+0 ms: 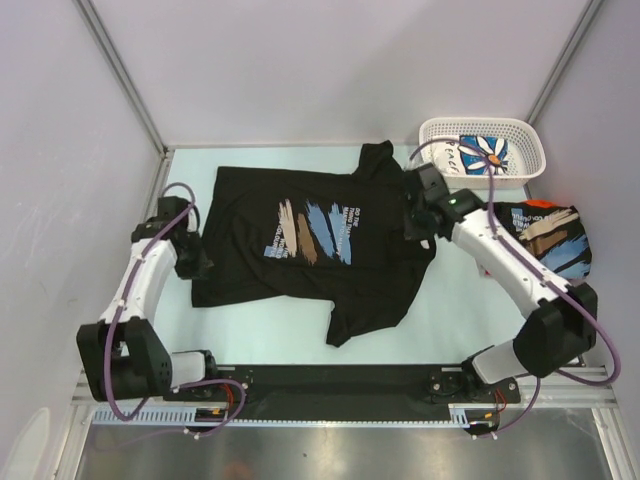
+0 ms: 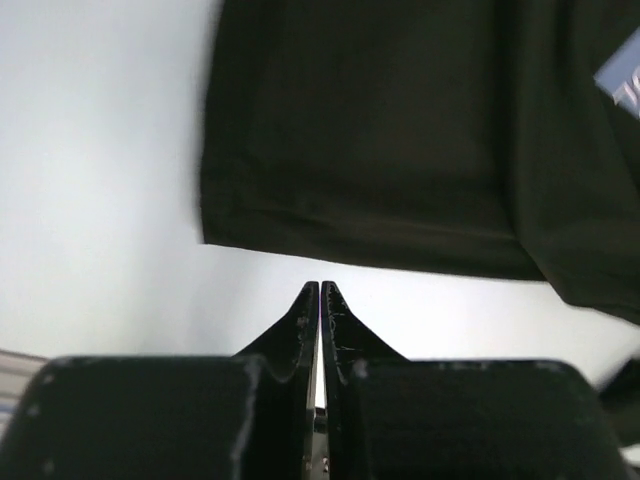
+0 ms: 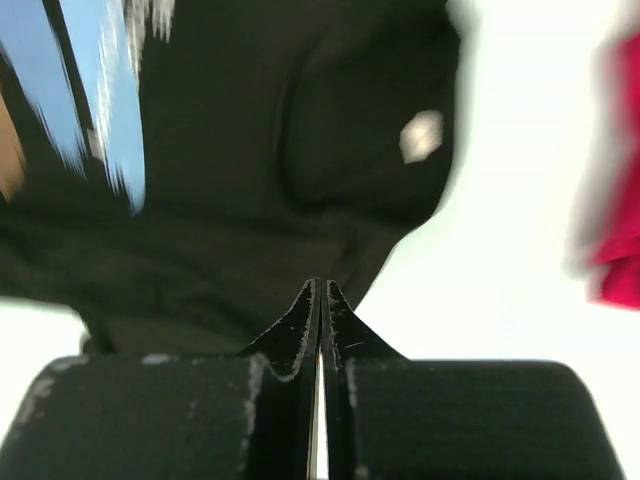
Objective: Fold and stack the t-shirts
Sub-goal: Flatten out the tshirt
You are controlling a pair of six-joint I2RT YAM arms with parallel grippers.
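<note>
The spread black t-shirt [image 1: 310, 250] lay flat, print side up, in the centre of the top view on the pale table [image 1: 455, 305], collar toward the right. The left gripper [image 1: 195, 262] sat at the shirt's left hem. In its wrist view, the left gripper's fingers [image 2: 305, 320] were pressed together with nothing between them, and the tips stood just short of the hem edge.

The right gripper [image 1: 415, 232] was over the collar area. Its fingers [image 3: 300, 320] were pressed together, and no cloth was visibly pinched.

A folded black t-shirt [image 1: 550, 238] lay at the right of the frame, with a red t-shirt [image 3: 615, 250] beside it. A white daisy-print t-shirt [image 1: 480, 152] lay in the white basket [image 1: 480, 122] at upper right.
</note>
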